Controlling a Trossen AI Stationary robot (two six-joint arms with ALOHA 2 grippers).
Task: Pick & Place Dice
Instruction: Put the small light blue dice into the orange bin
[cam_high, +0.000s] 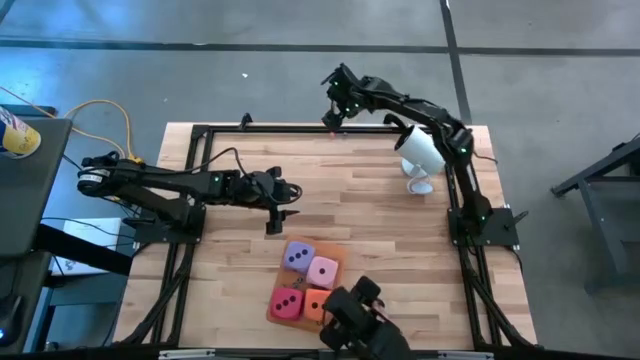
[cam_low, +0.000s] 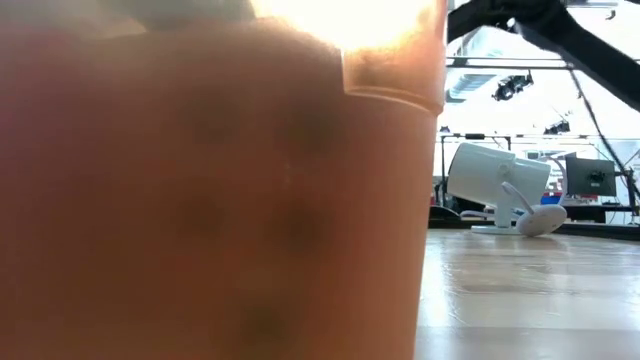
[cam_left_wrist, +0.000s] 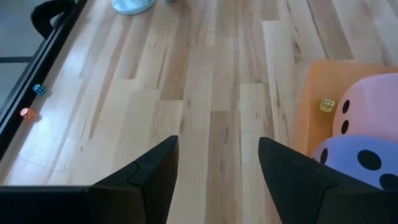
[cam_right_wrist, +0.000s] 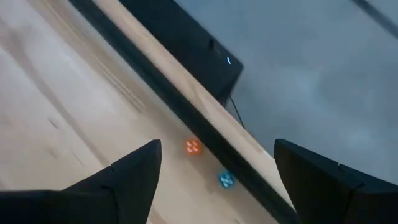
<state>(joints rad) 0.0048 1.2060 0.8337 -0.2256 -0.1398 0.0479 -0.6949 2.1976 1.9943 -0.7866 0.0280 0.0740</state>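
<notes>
Both hands empty, nothing pinched. Left hand (cam_left_wrist: 214, 180) has its fingers spread over bare surface (cam_high: 350, 195). Right hand (cam_right_wrist: 214, 180) is spread wider, up at the far rail.

Dice: all four large ones sit packed together on the orange mat (cam_high: 335, 248), just ahead of the left hand and off to one side of it. Purple die (cam_high: 298, 257) and pink die (cam_high: 322, 271) are nearest its fingers; red die (cam_high: 287, 302) and orange die (cam_high: 316, 305) lie beyond them. Right hand is well apart from that cluster.

Two tiny dice, one orange (cam_right_wrist: 193, 146) and one blue (cam_right_wrist: 226, 179), lie just in front of the right hand by the rail. A tiny yellow one (cam_left_wrist: 327, 105) sits on the mat beside the pink die.

My read: right hand is set up to approach one of the tiny dice by the rail.
- Shift sideways until that die is centred between the fingers.
- Come straight down, fingers on two opposite faces, not touching the other die.
- Dice look tiny: close gently, lift vertically so neighbours don't drag.
- Spread needs no widening first; the die looks much narrower than the gap.
</notes>
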